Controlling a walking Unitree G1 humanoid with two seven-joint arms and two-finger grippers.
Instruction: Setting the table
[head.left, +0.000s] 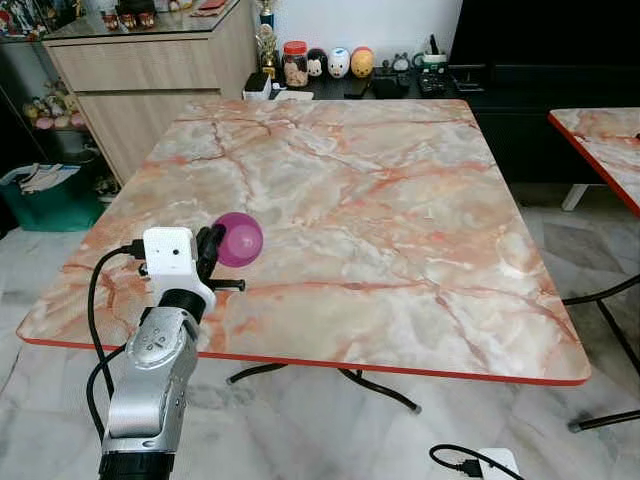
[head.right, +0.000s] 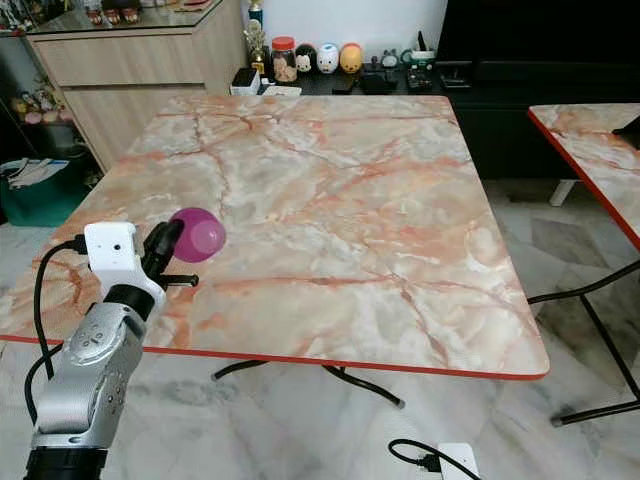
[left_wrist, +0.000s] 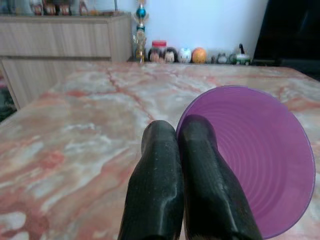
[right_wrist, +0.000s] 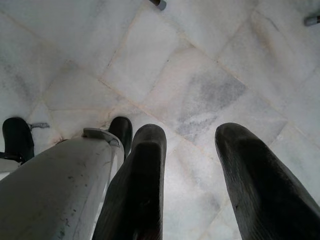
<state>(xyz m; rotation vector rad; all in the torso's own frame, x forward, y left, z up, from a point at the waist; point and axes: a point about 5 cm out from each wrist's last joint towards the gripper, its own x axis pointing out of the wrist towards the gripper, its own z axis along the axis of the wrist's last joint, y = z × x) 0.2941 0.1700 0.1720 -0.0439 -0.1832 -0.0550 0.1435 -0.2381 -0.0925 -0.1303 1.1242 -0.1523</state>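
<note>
My left gripper (head.left: 214, 250) pinches the purple bowl (head.left: 239, 239) by its rim, held above the marble table (head.left: 400, 230) for setting down, while my right gripper (right_wrist: 192, 175) hangs open.

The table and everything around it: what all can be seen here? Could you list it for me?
marble table: one, pink-and-white top with red edge, centre of the room
purple bowl: one, tilted on its side over the table's near left part, rim pinched by the left gripper
second table: one, same marble pattern, far right
wooden cabinet: one, beige, behind the table on the left
figurines: a row, mixed colours, on the dark low shelf by the wall
green bin: one, on the floor at left
left gripper: fingers closed on the bowl
right gripper: fingers apart, hanging over the floor tiles
</note>
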